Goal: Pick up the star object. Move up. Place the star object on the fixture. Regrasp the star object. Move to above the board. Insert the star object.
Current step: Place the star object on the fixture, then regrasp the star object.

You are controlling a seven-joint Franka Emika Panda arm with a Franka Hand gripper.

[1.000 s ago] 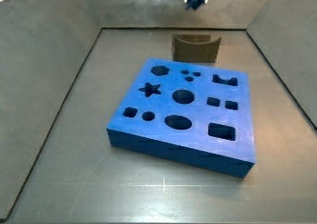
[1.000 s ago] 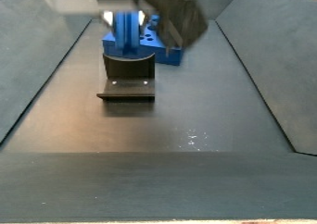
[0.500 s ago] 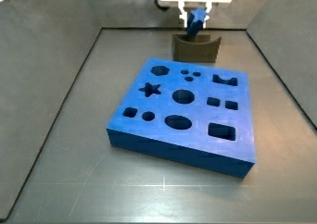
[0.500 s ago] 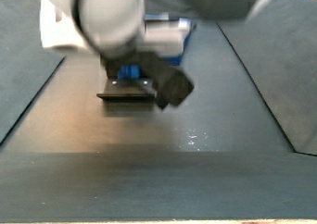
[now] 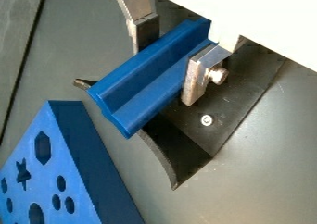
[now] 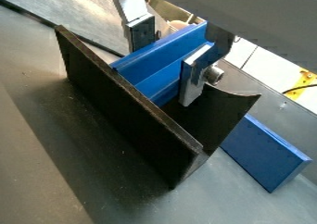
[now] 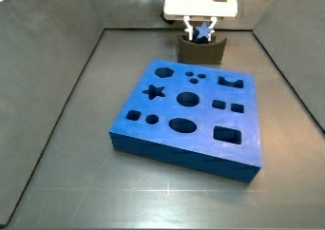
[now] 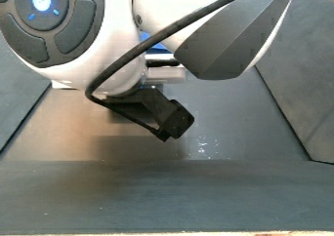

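Looking across a side view from the left, you see first the bare grey floor, then the large flat blue slab with cut-out holes, the board (image 7: 188, 118), its star-shaped hole near its left edge. Behind its far right part stands the small dark olive-brown block with a curved notch in its top, the fixture (image 7: 200, 49), apart from the board.

Directly above that fixture you have the white two-finger gripper (image 7: 200, 27), with the small blue elongated peg of star-shaped section, the star object (image 7: 200, 29), showing between its fingers just at the notch.

In both wrist views your gripper (image 5: 169, 50) is clamped on the star object (image 5: 146, 78): one flat silver finger (image 5: 198, 72) presses one long face and the other finger stands against the opposite side. The peg lies crosswise to the fingers, sticking out well beyond them on one side.

In a wrist view the peg (image 6: 161, 68) sits low behind the fixture's dark straight-edged wall (image 6: 136, 117), close to its top edge; whether it rests on the notch you cannot tell. A corner of the board (image 6: 270, 150) shows beyond the fixture.

In a side view the arm's white and grey body (image 8: 131, 45) fills the picture and hides the gripper.
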